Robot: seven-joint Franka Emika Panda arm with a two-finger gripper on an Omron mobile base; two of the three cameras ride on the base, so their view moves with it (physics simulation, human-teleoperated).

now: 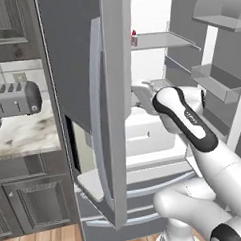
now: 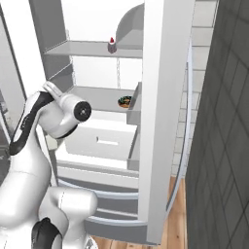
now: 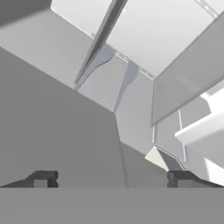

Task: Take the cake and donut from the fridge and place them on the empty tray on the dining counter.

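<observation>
Inside the open fridge (image 2: 160, 121), above the wide-open, empty jaws (image 3: 111, 179), the cake (image 2: 112, 45) sits on the upper shelf, probably light, soft and crumbly, best pinched gently low across its flat sides.

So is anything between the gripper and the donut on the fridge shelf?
Nothing visible blocks it. The fridge doors stand open, and the donut lies uncovered at the right end of the middle shelf. The gripper is open and empty inside the fridge. The cake sits apart on the shelf above.
</observation>
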